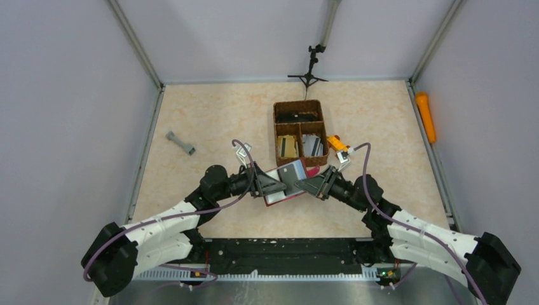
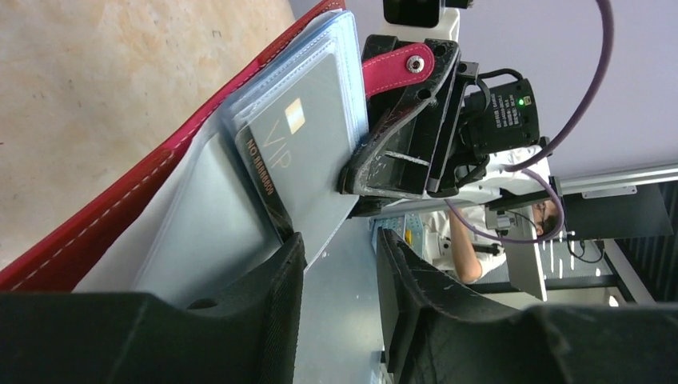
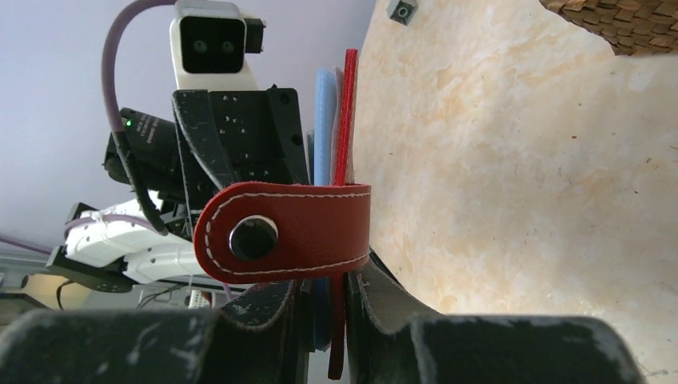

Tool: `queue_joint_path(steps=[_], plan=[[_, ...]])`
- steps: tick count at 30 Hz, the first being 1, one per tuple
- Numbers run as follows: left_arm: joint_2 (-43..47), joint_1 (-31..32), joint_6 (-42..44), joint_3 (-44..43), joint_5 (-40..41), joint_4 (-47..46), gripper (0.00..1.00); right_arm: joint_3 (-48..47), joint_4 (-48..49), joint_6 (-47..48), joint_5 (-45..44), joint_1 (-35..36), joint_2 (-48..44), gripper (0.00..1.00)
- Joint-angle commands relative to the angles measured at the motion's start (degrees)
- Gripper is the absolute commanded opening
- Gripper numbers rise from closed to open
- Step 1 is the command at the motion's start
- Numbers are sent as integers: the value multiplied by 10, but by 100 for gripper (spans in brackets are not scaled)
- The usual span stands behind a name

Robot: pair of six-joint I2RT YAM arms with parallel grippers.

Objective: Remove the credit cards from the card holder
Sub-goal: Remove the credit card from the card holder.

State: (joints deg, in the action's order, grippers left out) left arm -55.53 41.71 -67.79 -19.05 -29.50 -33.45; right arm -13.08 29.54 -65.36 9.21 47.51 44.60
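Above beige table (image 1: 210,114), card holder (image 2: 104,210) with credit cards (image 2: 308,152) inside, in pinch of right jaws

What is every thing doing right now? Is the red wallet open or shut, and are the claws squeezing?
card holder, open, snap tab undone.
VIP card, tucked inside the card holder, not out yet.
right gripper, shut on the card holder's edge.
left gripper, at the card holder; grip unclear.
basket, upright, cards in two compartments.
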Motion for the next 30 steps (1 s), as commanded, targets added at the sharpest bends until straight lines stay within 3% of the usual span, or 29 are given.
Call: queue_joint_path(steps=[1,7,12,18,26,30], plan=[[-22,-1,1,-26,-28,-33,42,-12,76,0,25,4,2,12],[-7,-2,9,-17,-8,-24,41,-12,72,1,21,4,-1,11],[21,-2,42,-29,17,63,42,-11,52,6,7,4,-17,11],[30,-2,48,-28,24,82,42,-12,48,4,7,4,-26,11],[22,-2,7,-7,-5,-36,38,-10,67,-3,17,4,-12,9],[40,-3,12,-7,-4,-33,32,-9,63,2,16,4,-5,8]])
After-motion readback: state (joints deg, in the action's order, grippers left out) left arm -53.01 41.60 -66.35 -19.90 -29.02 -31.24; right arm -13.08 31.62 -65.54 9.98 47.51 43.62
